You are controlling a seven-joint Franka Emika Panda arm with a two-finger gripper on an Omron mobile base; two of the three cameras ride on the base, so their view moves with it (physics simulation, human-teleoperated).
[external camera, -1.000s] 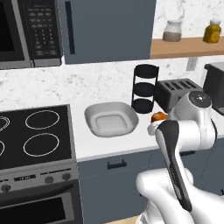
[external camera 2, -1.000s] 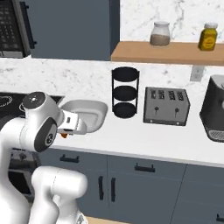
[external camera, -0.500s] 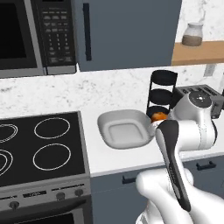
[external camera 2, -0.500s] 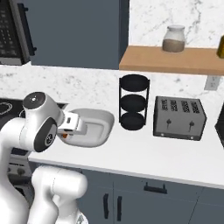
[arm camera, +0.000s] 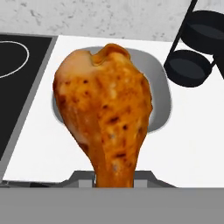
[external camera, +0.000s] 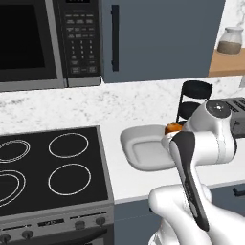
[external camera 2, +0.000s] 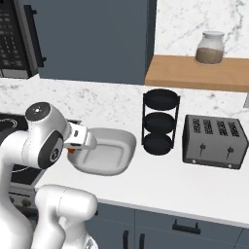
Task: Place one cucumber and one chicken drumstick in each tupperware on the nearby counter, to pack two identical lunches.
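My gripper [arm camera: 113,177] is shut on a browned chicken drumstick [arm camera: 107,113], holding its thin end with the thick end pointing away from the hand. The drumstick hangs above a shallow light-grey tupperware [arm camera: 159,100] that lies bare on the white counter. In the left base view the drumstick [external camera: 172,128] peeks out orange behind my arm, over the right rim of the tupperware [external camera: 139,153]. From the right base view the gripper [external camera 2: 80,141] sits over the left side of the tupperware [external camera 2: 109,155], a speck of the drumstick [external camera 2: 71,151] beneath it. The cucumber is out of view.
A black stove top [external camera: 52,172] lies left of the tupperware, under a microwave [external camera: 38,43]. Right of it stand a black three-tier rack [external camera 2: 160,121] and a grey toaster [external camera 2: 211,141]. A jar [external camera 2: 210,47] sits on a wooden shelf [external camera 2: 194,73] above.
The whole scene has slid to the right in both base views, so the base has driven left along the counter. The gripper has stayed shut on the drumstick.
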